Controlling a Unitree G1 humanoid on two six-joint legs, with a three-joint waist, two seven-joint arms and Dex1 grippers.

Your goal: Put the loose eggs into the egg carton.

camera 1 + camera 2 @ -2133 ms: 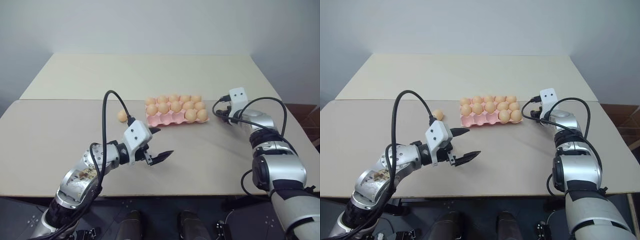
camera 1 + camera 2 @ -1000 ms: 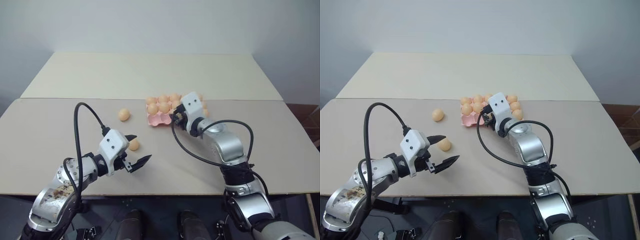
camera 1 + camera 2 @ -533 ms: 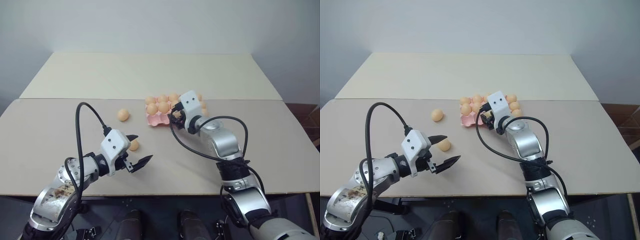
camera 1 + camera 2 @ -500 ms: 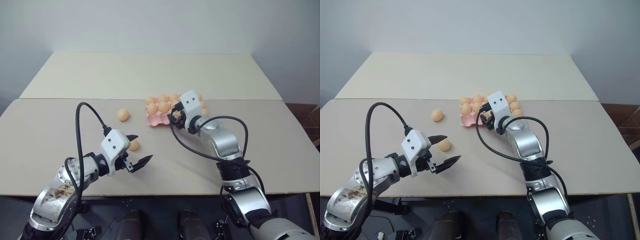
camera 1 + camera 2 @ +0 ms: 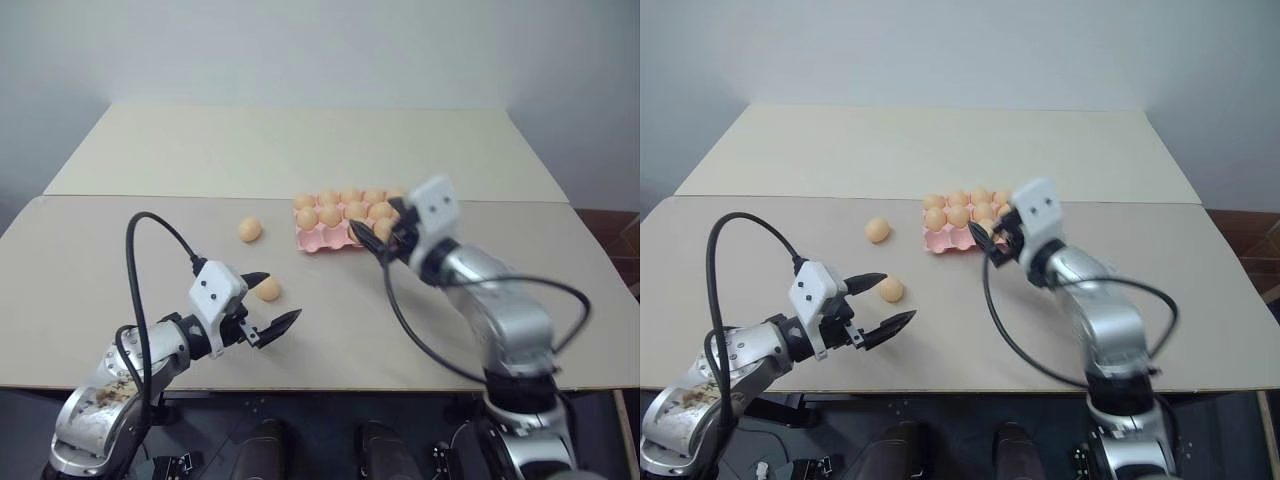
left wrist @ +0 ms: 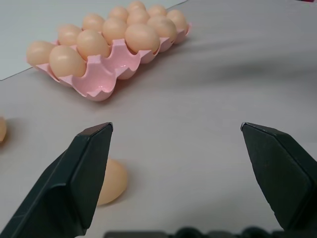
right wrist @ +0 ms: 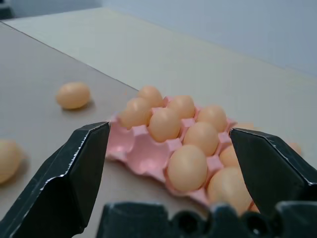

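Pink egg carton (image 5: 330,240) sits mid-table with most cups filled and two near-left cups empty; two loose eggs remain on the table, one (image 5: 250,229) left of it, one (image 5: 266,289) beside the left gripper (image 5: 272,306), whose jaws, like the right gripper's (image 5: 983,242), are spread and empty

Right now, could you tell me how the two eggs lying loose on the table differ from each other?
The near egg lies right by the open left gripper, beside one finger; the far egg lies well beyond it. The far egg sits level with the pink carton, off its left end; the near egg sits well short of it. Both are tan, oval and resting on bare table.
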